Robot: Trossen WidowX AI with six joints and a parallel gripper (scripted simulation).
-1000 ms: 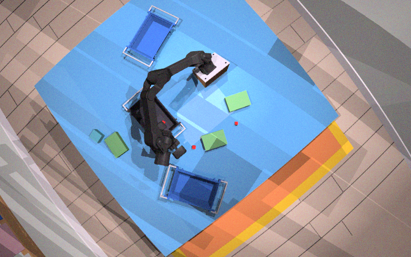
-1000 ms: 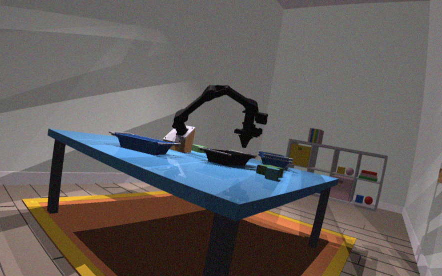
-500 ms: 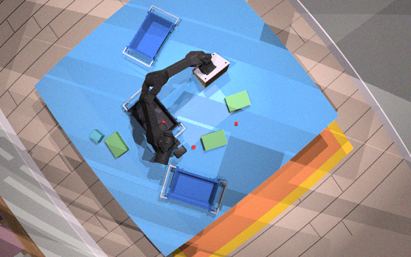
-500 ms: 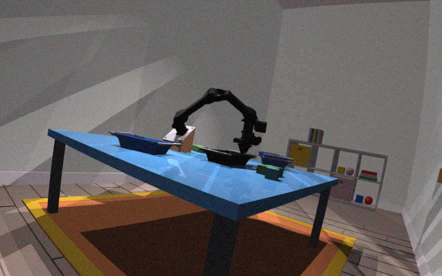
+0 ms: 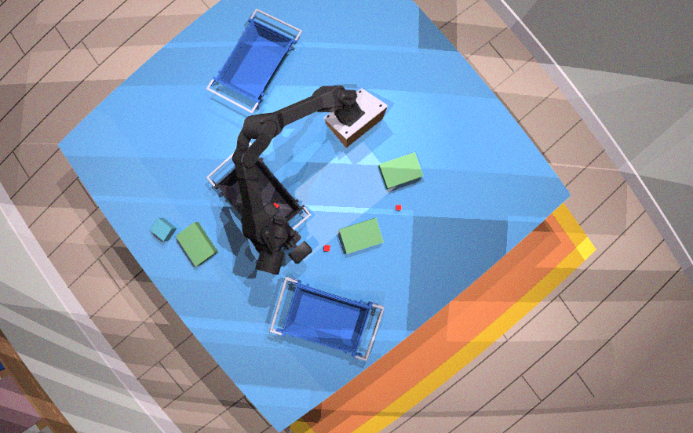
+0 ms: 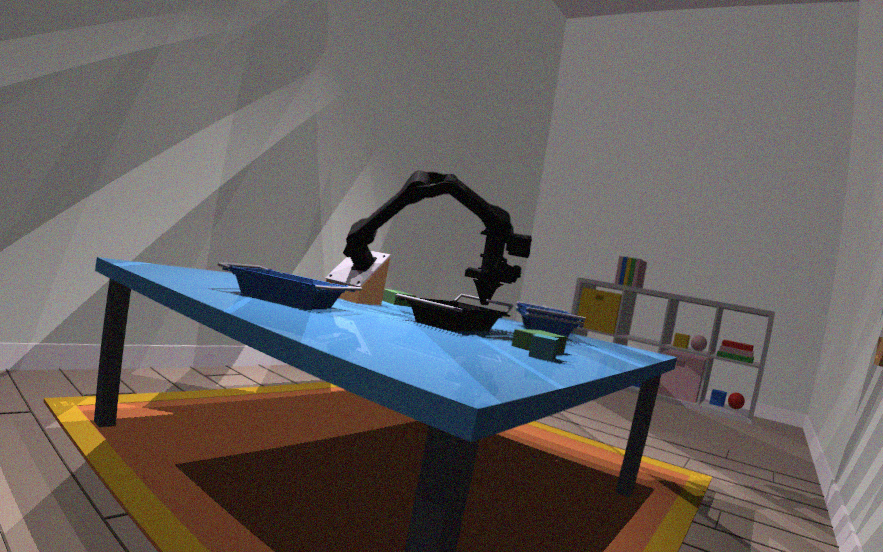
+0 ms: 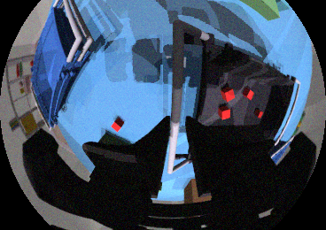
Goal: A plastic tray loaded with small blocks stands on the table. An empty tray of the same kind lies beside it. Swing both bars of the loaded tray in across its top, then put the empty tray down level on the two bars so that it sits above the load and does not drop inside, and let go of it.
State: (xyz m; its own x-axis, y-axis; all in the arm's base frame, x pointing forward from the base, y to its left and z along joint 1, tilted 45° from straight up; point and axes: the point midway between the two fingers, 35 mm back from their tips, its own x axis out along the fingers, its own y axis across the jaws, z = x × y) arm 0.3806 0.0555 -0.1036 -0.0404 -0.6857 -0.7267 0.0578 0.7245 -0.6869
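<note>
on blue table (image 5: 446,134), wire bar (image 7: 175,93) runs between fingers.

- Top: hung high overhead, facing straight down, far enough to take in most of the blue worktop (image 5: 446,134) turned corner-on, plus surrounding floor and rug.
- Exterior: set low at the side, beyond one worktop (image 6: 389,356) corner, looking slightly upward and across toward the far wall and shelf; middling distance.
- Wrist: fisheye mounted just behind the claw (image 7: 175,146), facing down along it, very near the dark tray (image 7: 248,100).
- Shared by all three: dark tray (image 5: 230,188) (image 6: 455,314) and neighbouring blue tray (image 5: 327,317) (image 6: 549,316) (image 7: 53,57).
</note>
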